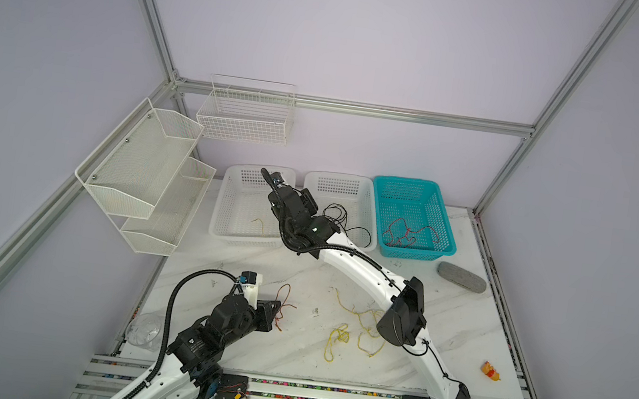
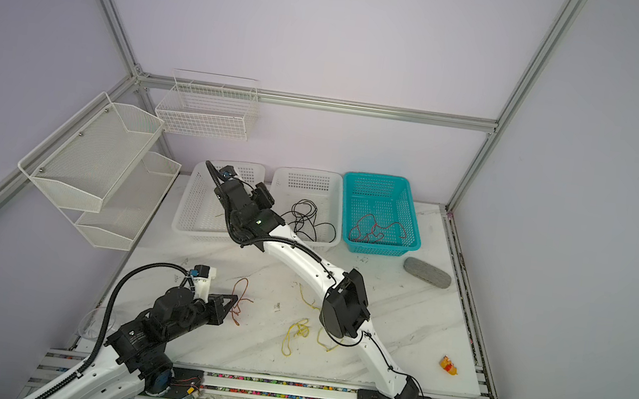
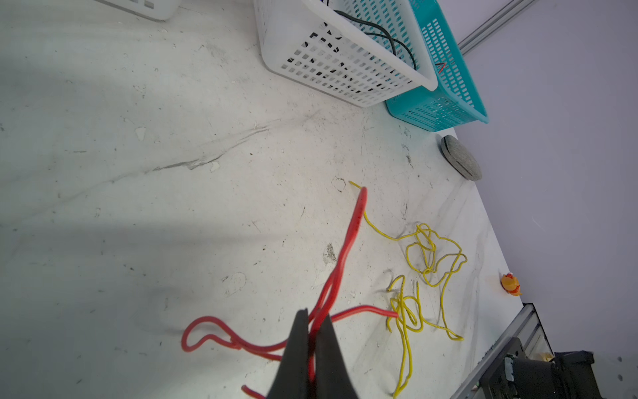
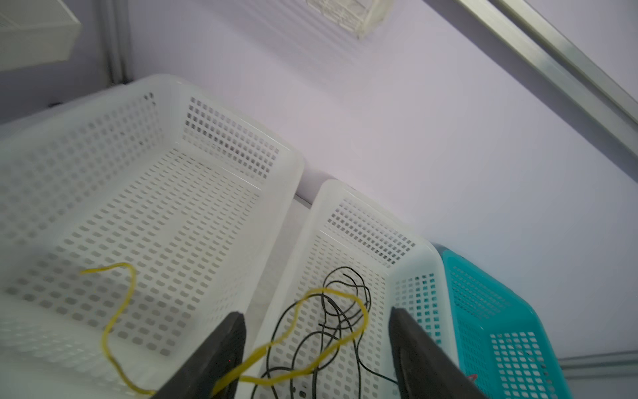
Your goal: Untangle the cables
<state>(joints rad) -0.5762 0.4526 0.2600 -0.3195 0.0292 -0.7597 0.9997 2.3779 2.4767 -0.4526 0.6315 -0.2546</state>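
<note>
Left fingers (image 3: 298, 345) clenched on red cable (image 3: 348, 241), low over surface (image 3: 172, 155). Right fingers (image 4: 214, 355) spread, yellow cable (image 4: 117, 311) draped across one, partly inside white basket (image 4: 86, 145). Step: yellow drop-off. Next: shed loop clear of middle basket (image 4: 321, 197) holding black cable (image 4: 346, 270).

On the marbled desk (image 1: 268, 355) a white basket (image 1: 225, 205), a second white basket (image 1: 338, 186) and a teal basket (image 1: 408, 182) stand in a row, with a grey oval pouch (image 1: 461, 276) near the teal one and a small yellow toy (image 1: 491, 371) well apart.
</note>
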